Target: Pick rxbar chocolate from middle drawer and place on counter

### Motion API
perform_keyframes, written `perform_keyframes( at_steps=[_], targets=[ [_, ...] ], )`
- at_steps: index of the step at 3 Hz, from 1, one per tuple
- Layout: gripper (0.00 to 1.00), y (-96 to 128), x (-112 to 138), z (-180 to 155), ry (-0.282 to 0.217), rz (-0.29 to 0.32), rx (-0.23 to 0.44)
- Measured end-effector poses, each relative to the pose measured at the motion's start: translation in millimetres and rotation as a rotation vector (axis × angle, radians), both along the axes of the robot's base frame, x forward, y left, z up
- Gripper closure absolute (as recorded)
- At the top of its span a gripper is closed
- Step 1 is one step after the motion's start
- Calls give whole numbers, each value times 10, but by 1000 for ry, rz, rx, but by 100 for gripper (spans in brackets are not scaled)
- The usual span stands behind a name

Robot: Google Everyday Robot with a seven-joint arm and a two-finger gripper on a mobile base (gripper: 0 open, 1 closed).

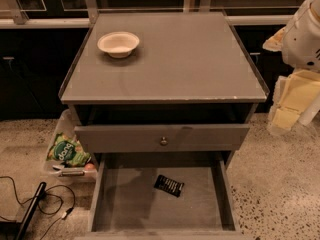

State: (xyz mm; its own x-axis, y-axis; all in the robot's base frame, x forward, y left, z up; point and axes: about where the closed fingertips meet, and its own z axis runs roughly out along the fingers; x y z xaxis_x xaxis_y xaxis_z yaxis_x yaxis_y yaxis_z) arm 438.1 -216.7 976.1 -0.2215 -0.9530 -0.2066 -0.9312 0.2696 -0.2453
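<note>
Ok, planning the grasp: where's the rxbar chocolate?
The rxbar chocolate lies on the floor of the middle drawer, just right of centre; the gripper hangs beside the counter, far right.

One view: high, in front, angled down over counter (190,59), middle drawer (132,201); claw (293,100) close at right edge.
</note>
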Motion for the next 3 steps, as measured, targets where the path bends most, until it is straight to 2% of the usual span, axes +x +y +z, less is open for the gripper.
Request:
perform_keyframes(
  at_steps=[2, 3],
  targets=[
    [0, -14, -33, -75, 5, 3, 12],
    [0, 41, -118, -451, 34, -1, 60]
  ],
)
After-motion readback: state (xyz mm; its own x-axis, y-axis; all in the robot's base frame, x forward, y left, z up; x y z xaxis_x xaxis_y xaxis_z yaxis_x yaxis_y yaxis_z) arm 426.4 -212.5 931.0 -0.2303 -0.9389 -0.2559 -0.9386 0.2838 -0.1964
